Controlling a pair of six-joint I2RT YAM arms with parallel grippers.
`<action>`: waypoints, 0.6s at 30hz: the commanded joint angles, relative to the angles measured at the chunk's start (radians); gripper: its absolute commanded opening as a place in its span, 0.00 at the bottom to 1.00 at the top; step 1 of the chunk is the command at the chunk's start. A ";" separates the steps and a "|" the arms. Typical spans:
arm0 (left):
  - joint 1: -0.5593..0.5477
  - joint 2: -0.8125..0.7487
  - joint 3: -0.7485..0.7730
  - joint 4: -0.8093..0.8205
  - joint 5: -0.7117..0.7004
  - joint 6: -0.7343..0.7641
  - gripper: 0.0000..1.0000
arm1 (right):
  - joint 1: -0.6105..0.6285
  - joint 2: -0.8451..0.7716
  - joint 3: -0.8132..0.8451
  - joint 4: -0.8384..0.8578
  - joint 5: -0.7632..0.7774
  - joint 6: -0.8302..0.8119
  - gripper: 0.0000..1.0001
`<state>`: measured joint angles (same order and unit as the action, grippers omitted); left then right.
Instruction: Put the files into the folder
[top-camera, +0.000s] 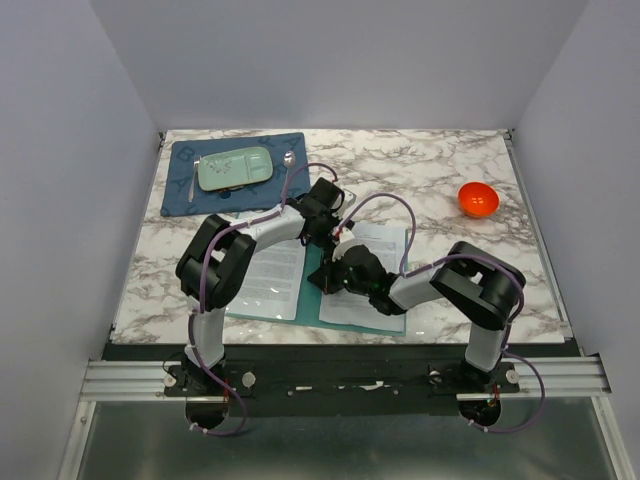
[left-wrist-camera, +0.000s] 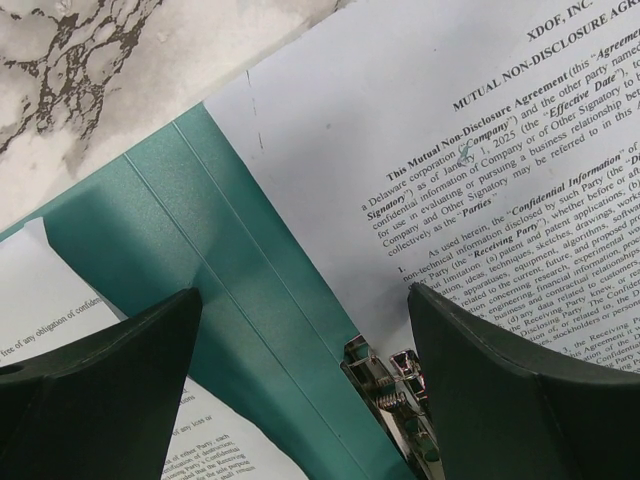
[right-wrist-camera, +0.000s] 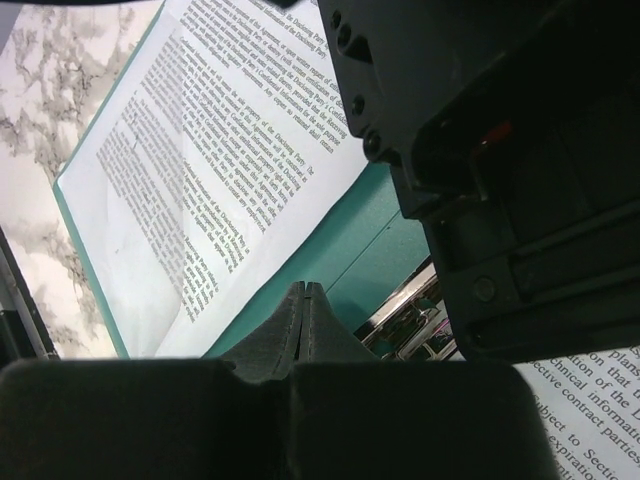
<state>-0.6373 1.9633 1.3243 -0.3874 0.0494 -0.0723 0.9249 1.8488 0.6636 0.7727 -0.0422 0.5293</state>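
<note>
The teal folder (top-camera: 262, 314) lies open on the marble table, with one printed white sheet (top-camera: 272, 272) on its left half and another (top-camera: 386, 248) on its right half. My left gripper (left-wrist-camera: 303, 293) hangs open over the spine (left-wrist-camera: 230, 290), its fingers either side of the metal clip (left-wrist-camera: 385, 375) and holding nothing. The right-hand sheet (left-wrist-camera: 400, 130) reaches up to the clip. My right gripper (right-wrist-camera: 304, 290) is shut and empty, low over the teal spine (right-wrist-camera: 350, 250) beside the clip (right-wrist-camera: 410, 315). Both grippers meet above the folder's middle (top-camera: 326, 255).
At the back left, a dark blue placemat (top-camera: 180, 195) carries a pale green tray (top-camera: 235, 168) and a spoon (top-camera: 289, 160). An orange bowl (top-camera: 478, 199) sits at the back right. The left arm's wrist (right-wrist-camera: 500, 150) looms close in the right wrist view.
</note>
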 joint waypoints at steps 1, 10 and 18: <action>-0.007 0.046 -0.050 -0.120 0.075 0.003 0.91 | 0.014 0.064 -0.059 -0.132 0.036 0.011 0.01; -0.002 0.036 -0.051 -0.123 0.069 0.017 0.89 | 0.012 0.110 -0.068 -0.095 0.022 0.054 0.01; 0.002 0.020 -0.056 -0.125 0.061 0.028 0.88 | -0.011 0.136 -0.059 -0.062 -0.015 0.092 0.01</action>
<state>-0.6361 1.9610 1.3235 -0.3901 0.0620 -0.0479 0.9291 1.9133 0.6476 0.8665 -0.0517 0.6247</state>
